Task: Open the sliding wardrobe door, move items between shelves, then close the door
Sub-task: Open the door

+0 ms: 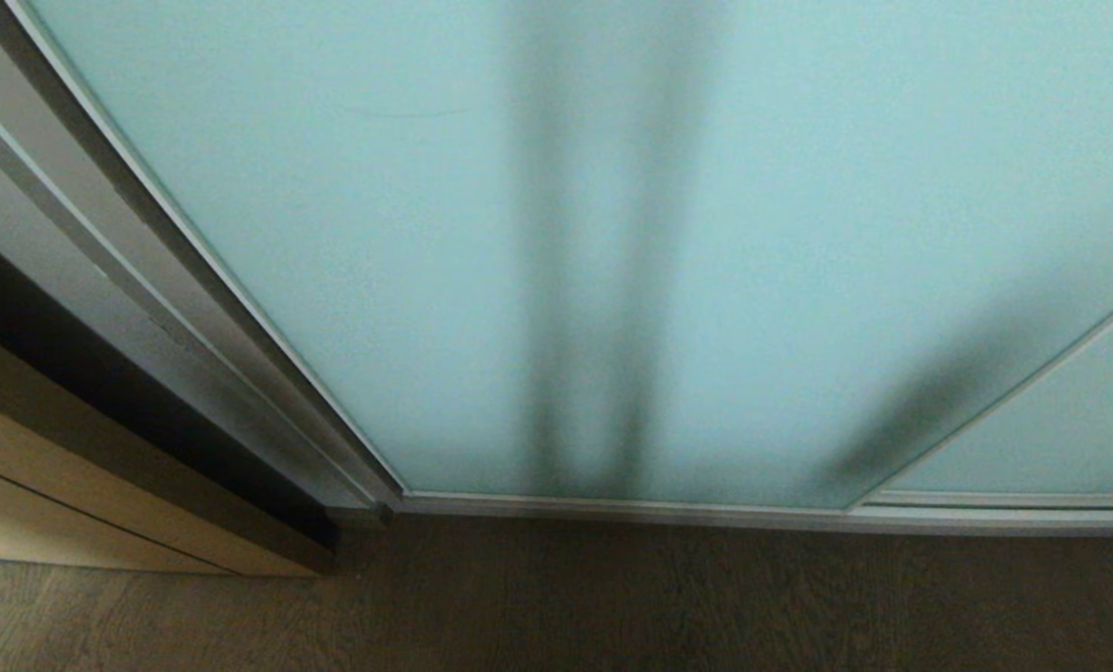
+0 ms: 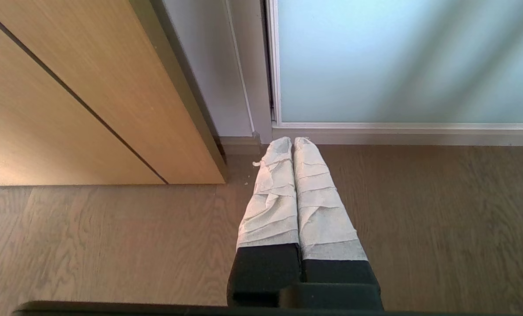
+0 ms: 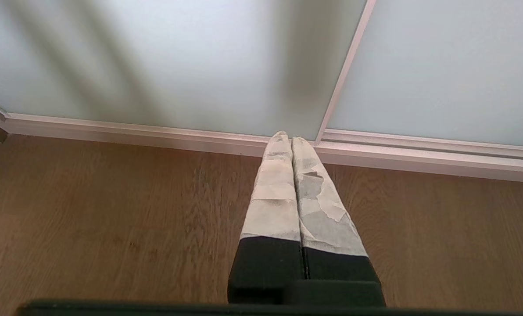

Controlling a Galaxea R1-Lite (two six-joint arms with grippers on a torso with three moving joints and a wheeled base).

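Door: we see the sliding wardrobe door [image 1: 351,233] closed, its frosted aqua glass filling most of the head view, with its bottom rail meeting the wooden floor [image 1: 556,607].
Second panel: another frosted panel [image 1: 1070,429] overlaps the door low on the right side.
Left gripper: the left gripper [image 2: 292,142] points mostly forward with its wrapped fingers [image 2: 272,197] pressed together and holding nothing; it is not touching the door.
Door to left gripper: the door's lower left corner lies just beyond the fingertips, a little to one side.
Right gripper: the right gripper [image 3: 286,136] also has its fingers [image 3: 274,193] together and empty, and points to where the two glass panels meet.
Cabinet: a light tan cabinet front [image 2: 59,101] stands left of the door frame.
Items and shelves: we cannot see them behind the glass, only dark vague shapes.
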